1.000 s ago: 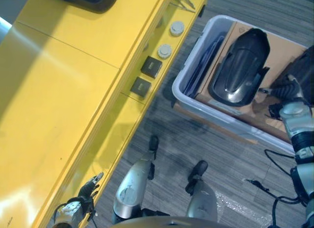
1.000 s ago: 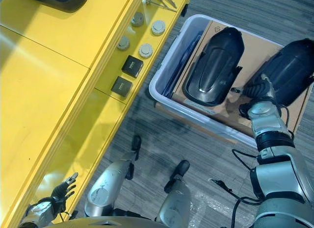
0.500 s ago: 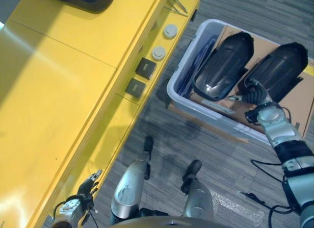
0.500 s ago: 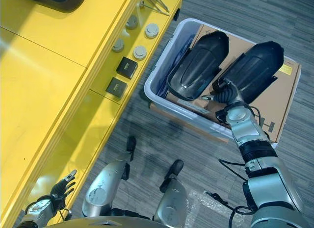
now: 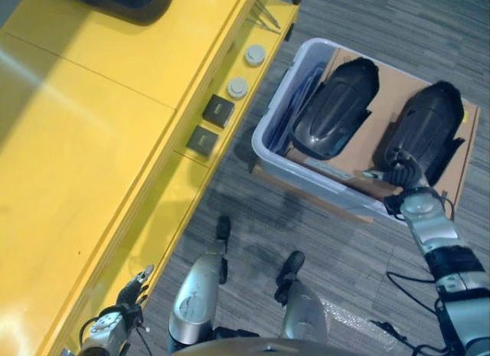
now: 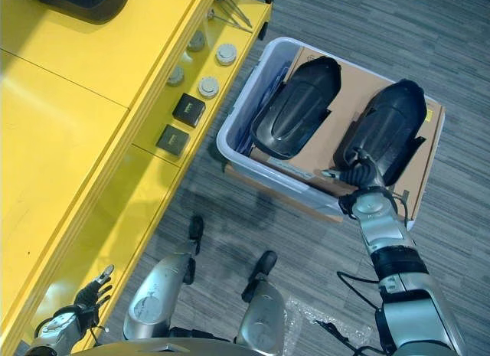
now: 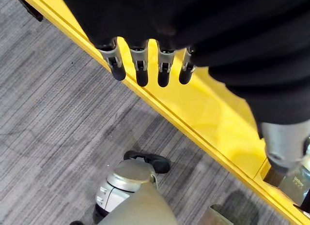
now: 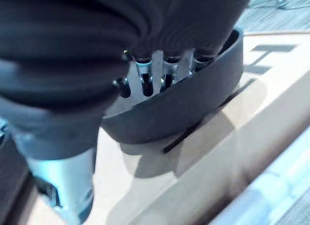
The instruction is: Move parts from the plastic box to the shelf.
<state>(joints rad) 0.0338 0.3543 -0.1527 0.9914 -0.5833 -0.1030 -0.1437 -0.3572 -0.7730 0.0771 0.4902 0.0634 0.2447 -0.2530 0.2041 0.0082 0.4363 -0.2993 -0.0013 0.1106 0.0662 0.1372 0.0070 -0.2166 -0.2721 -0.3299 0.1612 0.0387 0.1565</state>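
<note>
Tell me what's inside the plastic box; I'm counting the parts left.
In the plastic box: two black shell parts on brown cardboard, with the right hand on the second. Anything beneath the cardboard is hidden.

Bright, uneven overhead light glares off the yellow shelf (image 5: 84, 142), while the right wrist view is blurred.

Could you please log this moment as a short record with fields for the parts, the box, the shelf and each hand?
parts: two black moulded parts, near part and far part, lying side by side on cardboard
box: plastic box on the floor beside the shelf
shelf: yellow shelf, holding small black blocks and round grey pieces
right hand: on the far part's near end, grip unclear
left hand: idle by the shelf edge, fingers straight
</note>
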